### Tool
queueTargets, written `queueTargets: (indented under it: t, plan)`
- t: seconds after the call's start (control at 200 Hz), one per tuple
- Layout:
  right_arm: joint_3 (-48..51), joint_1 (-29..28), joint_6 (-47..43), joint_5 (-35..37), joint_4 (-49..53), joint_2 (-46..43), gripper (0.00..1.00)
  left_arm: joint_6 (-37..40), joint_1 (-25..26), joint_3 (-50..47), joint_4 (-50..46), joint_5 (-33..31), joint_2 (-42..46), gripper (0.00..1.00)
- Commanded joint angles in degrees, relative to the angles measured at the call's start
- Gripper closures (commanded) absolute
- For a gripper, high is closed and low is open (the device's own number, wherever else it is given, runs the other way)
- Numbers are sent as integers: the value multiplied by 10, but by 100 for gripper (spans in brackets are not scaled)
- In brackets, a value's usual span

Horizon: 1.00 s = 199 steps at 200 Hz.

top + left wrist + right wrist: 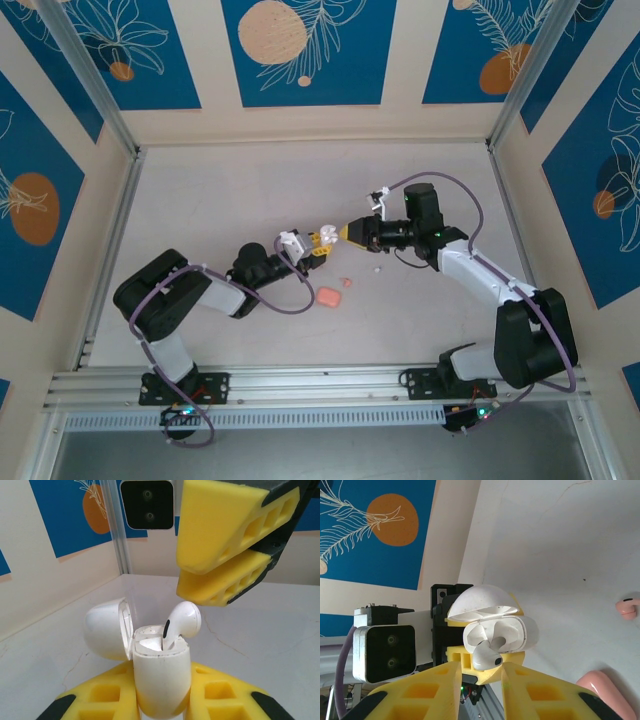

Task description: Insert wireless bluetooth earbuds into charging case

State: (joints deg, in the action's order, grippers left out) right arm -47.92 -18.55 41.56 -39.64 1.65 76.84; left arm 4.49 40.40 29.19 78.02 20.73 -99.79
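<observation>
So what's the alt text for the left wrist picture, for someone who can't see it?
A white charging case, its lid hinged open beside it, stands clamped in the yellow left gripper at the bottom, with one white earbud sticking up, tilted, out of its opening. The yellow right gripper hangs just above the earbud.

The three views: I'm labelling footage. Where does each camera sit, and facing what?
Top external: above, behind the bases, looking down on the table; left arm and right arm show.
Left wrist: on the left arm, facing the white case the left tool grips; right tool beyond.
Right wrist: on the right arm, facing that case; own fingers below.
Wrist views share case and earbud.
</observation>
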Motion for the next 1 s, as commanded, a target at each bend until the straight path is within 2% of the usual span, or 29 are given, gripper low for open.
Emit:
queueTargets:
  t: [0.0,0.67,0.99]
  plan:
    - [-20,-7,-2,-22,-2,9,73,3,7,3,26,8,9,80]
    - [-22,-21,-6,-31,-1,19,80,2,7,3,26,5,10,79]
    - [-23,-28,-3,-30,-10,21,80,1,7,2,26,5,12,79]
